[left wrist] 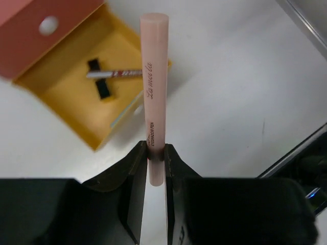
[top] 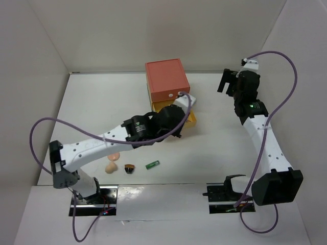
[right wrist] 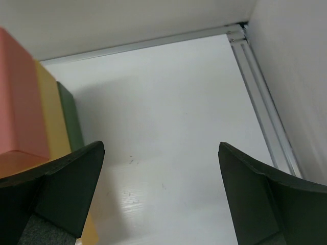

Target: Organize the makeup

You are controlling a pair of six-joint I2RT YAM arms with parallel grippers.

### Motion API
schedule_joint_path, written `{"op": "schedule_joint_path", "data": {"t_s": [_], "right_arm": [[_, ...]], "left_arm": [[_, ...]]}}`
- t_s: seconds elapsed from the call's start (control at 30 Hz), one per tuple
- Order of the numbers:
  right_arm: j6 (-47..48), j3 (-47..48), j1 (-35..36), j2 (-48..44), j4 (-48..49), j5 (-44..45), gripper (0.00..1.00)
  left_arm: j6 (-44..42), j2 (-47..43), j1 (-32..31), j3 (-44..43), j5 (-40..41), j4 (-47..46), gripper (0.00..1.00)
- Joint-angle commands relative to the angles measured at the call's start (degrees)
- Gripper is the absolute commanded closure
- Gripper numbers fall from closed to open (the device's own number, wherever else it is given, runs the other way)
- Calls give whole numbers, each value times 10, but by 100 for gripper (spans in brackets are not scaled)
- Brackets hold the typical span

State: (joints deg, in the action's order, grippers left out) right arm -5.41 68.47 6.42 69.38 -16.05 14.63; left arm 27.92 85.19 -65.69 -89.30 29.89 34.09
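Closest to the left wrist lens, the left pincer (left wrist: 155, 151) is clenched on the lower end of a pink pen (left wrist: 153, 71), whose long axis runs straight ahead, away from the fingers. Largest is the drawer box (top: 166, 79), orange on top, standing on the surface (top: 214, 153). Its yellow drawer (left wrist: 61, 97) is pulled open, lying ahead and to the view's left of the pen, whose middle overlaps the drawer's right corner; a silver stick (left wrist: 113, 73) and a small black piece (left wrist: 103, 90) lie inside. The right pincer (right wrist: 161, 194) hangs released, off to the box's right, so the left arm is nearer. Near the left base lie a peach puff (top: 111, 167), a dark round item (top: 129, 167) and a green tube (top: 152, 164).
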Motion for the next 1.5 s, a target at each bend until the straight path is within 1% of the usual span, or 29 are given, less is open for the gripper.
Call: {"op": "schedule_joint_path", "data": {"t_s": [0.0,0.03,0.07,0.1,0.23,0.3,0.33,0.37,0.43,0.53,0.6,0.67,0.73,0.77,0.87,1.0,1.03,1.1,1.13,1.17,1.23,1.27,1.37,1.4,1.43,1.47], "right_arm": [[-46,19,-44,0,-14,-18,0],[-46,9,-54,-6,-14,-39,0],[-46,9,-62,-12,-14,-39,0],[-51,0,-68,-12,-14,-39,0],[-51,-5,-81,-22,-14,-39,0],[-44,-11,-81,-28,-9,-39,0],[-38,-11,-81,-28,-2,-32,0],[-38,-17,-81,-28,-2,-26,0],[-32,-17,-81,-21,-2,-26,0],[-32,-11,-81,-14,-2,-33,0],[-32,-11,-81,-8,-2,-33,0],[-32,-11,-81,-3,-2,-33,0],[-32,-11,-81,2,-2,-33,0],[-27,-11,-81,2,-2,-33,0],[-27,-11,-81,8,-2,-38,0],[-27,-11,-81,8,-2,-38,0],[-27,-11,-81,8,-2,-38,0],[-27,-11,-81,8,-7,-32,0],[-27,-11,-81,8,-7,-32,0],[-27,-11,-81,8,-7,-32,0],[-27,-11,-81,8,-7,-38,0],[-27,-11,-81,8,-7,-38,0],[-27,-6,-81,8,-7,-52,0],[-27,-6,-81,8,-7,-59,0],[-27,-6,-81,8,-15,-65,0],[-27,0,-81,8,-20,-65,0]], "left_arm": [[-254,58,18,-63,-110,-75,100],[-279,70,36,-75,-128,-75,100],[-289,93,49,-97,-153,-67,100],[-294,104,64,-109,-201,-55,100],[-315,163,143,-163,-280,-32,100],[-320,189,159,-184,-326,-17,100],[-321,218,165,-198,-334,-8,100],[-334,233,165,-226,-334,11,100],[-341,269,170,-244,-315,20,100],[-357,288,170,-264,-309,33,100],[-362,288,170,-264,-309,39,100],[-356,288,176,-258,-281,39,100],[-350,294,185,-245,-280,46,100],[-344,294,195,-245,-293,51,100],[-337,307,202,-251,-301,62,97],[-331,318,207,-251,-288,69,86],[-331,318,207,-251,-283,69,81],[-331,318,213,-246,-283,69,77],[-326,318,213,-246,-289,69,72],[-326,318,213,-246,-294,69,62],[-321,312,219,-246,-300,74,54],[-321,305,219,-246,-300,74,46],[-308,288,219,-246,-300,74,33],[-302,288,219,-240,-308,74,24],[-293,281,219,-240,-308,74,19],[-292,271,219,-234,-320,74,17]]}}
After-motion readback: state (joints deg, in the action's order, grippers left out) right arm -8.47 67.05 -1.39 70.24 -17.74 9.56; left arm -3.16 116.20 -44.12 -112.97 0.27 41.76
